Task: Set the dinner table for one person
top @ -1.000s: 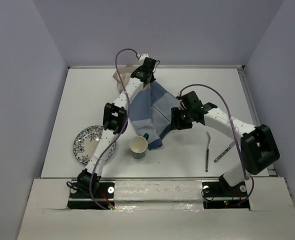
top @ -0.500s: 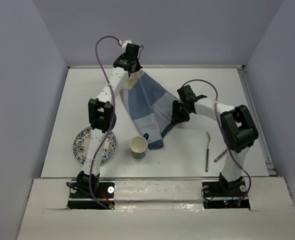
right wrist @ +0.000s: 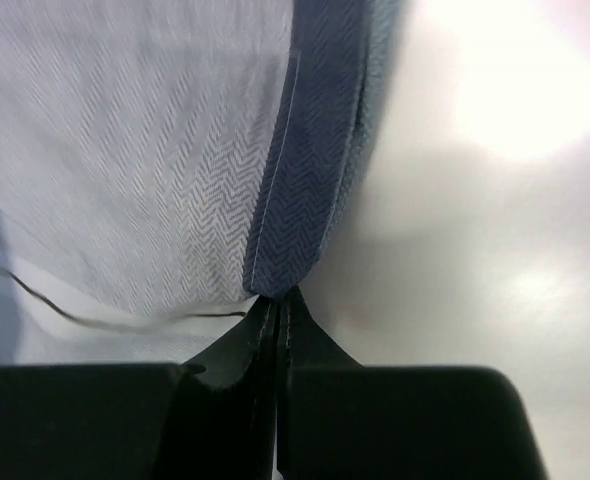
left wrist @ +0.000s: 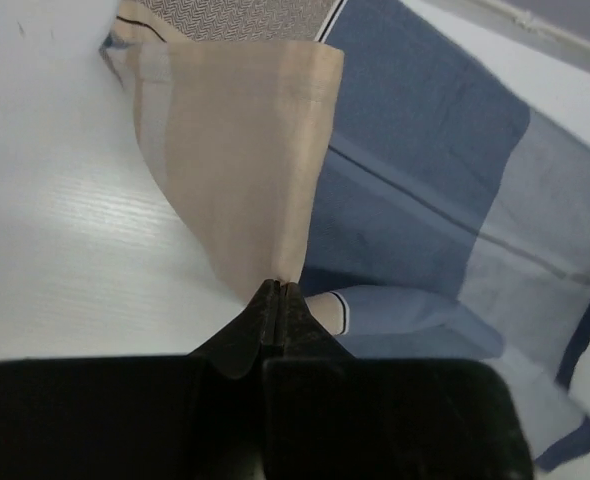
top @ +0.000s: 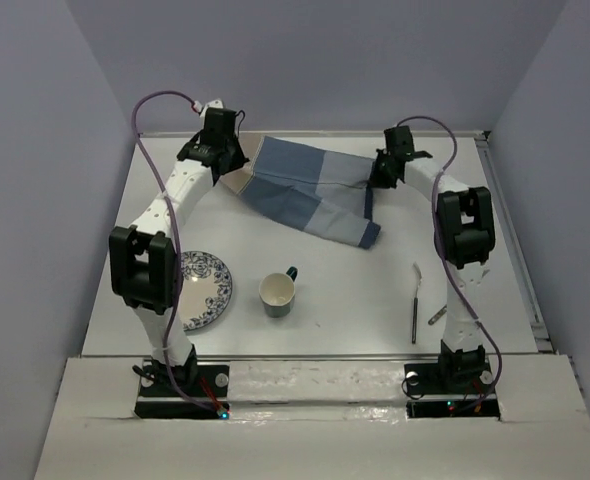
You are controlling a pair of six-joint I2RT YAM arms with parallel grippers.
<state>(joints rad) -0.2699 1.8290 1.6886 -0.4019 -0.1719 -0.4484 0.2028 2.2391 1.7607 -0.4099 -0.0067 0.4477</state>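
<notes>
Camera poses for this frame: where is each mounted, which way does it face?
Top external: above and behind the bases, looking down and forward over the dinner table; left arm and right arm show whole.
Left wrist: on the left wrist, looking along the left gripper, shut on a beige corner of the striped cloth mat; the right gripper's tip also shows at the right edge.
Right wrist: on the right wrist, looking along the right gripper, shut on the mat's blue edge; only that gripper shows.
Shared: all three see mat and tabletop.
</notes>
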